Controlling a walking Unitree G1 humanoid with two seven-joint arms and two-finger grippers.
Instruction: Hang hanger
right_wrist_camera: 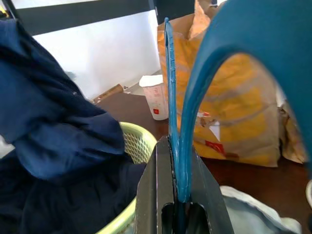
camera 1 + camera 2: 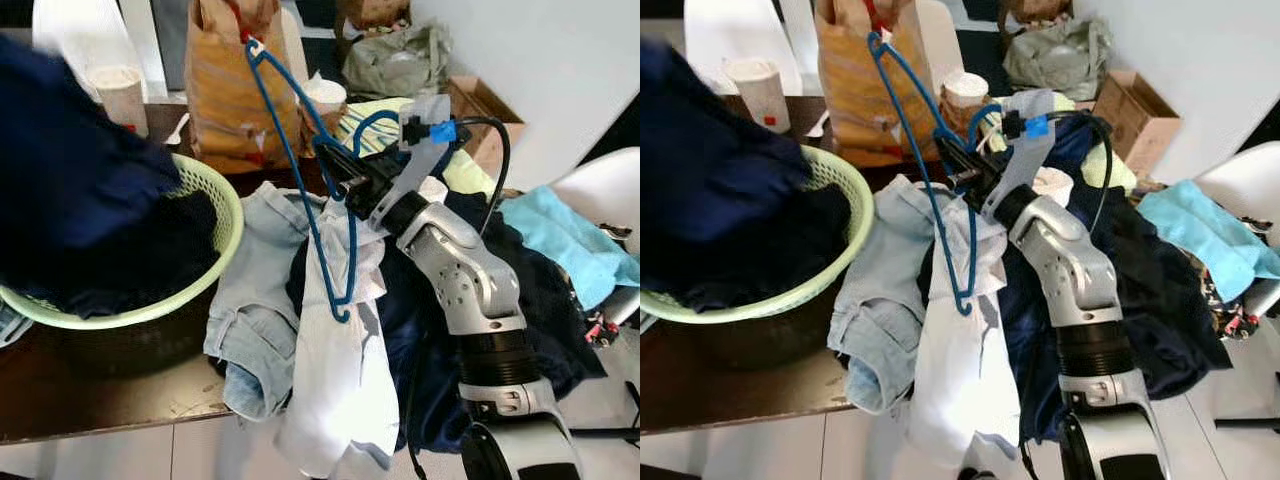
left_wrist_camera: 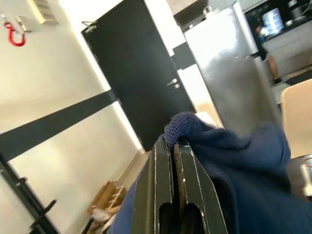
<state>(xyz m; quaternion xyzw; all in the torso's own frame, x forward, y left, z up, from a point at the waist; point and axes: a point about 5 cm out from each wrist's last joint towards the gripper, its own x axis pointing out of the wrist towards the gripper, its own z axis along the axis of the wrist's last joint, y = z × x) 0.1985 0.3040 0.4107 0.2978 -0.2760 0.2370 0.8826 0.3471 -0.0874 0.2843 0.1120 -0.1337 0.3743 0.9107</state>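
Item: blue hanger (image 2: 300,170), which we find clamped in the right gripper (image 2: 338,172) above the clothes pile (image 2: 330,330), to the right of the green basket (image 2: 215,215). Left gripper (image 3: 173,161) is clenched on navy cloth (image 3: 234,161).

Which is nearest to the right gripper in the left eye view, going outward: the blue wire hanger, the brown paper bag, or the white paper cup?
1. Blue wire hanger: clamped in the right gripper.
2. Brown paper bag: behind the hanger, toward the robot's left.
3. White paper cup: farthest, at the table's far left, beyond the green plastic basket.
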